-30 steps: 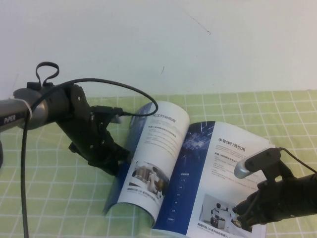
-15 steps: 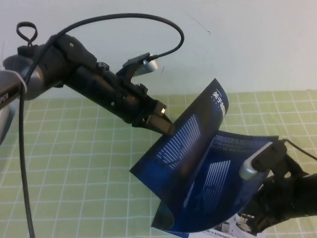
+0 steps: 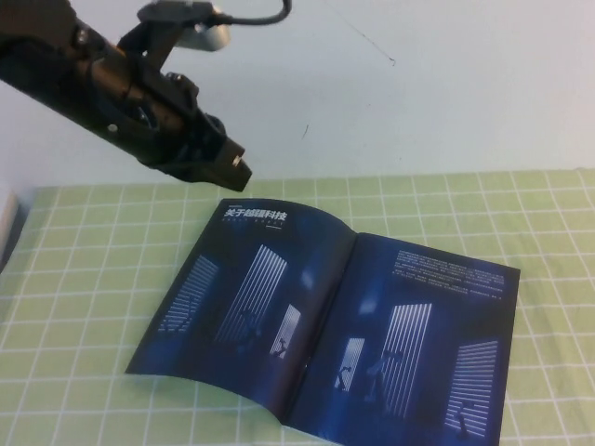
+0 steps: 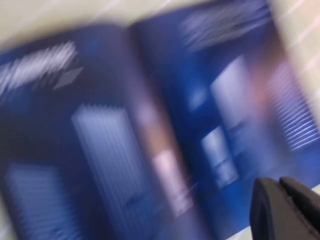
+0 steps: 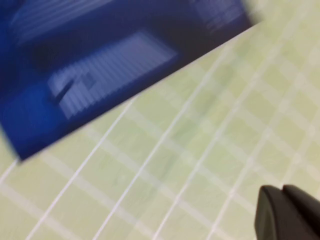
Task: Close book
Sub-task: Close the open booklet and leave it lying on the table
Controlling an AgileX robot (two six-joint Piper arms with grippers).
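Green checked cloth (image 3: pixel 84 279) covers the table under a plain white wall. In the high view the book (image 3: pixel 325 325) now lies spread flat on it, dark blue face up, reaching from mid-table to the near edge. Half a second ago its left half was arcing through the air, so the flip has landed. Even so, I judge the book not closed, since two halves still flank the fold. My left gripper (image 3: pixel 232 167) has pulled up and away above the table's far edge, clear of the book, its jaws pressed together on nothing. The right arm, which was at the book's near right corner, is gone from this view. In the left wrist view the blurred blue spread lies below, and the fingertips (image 4: pixel 267 210) meet with barely a seam, empty. In the right wrist view the right gripper (image 5: pixel 283 210) hangs over bare cloth just off a corner of the book. Its jaws are likewise together, holding and touching nothing.
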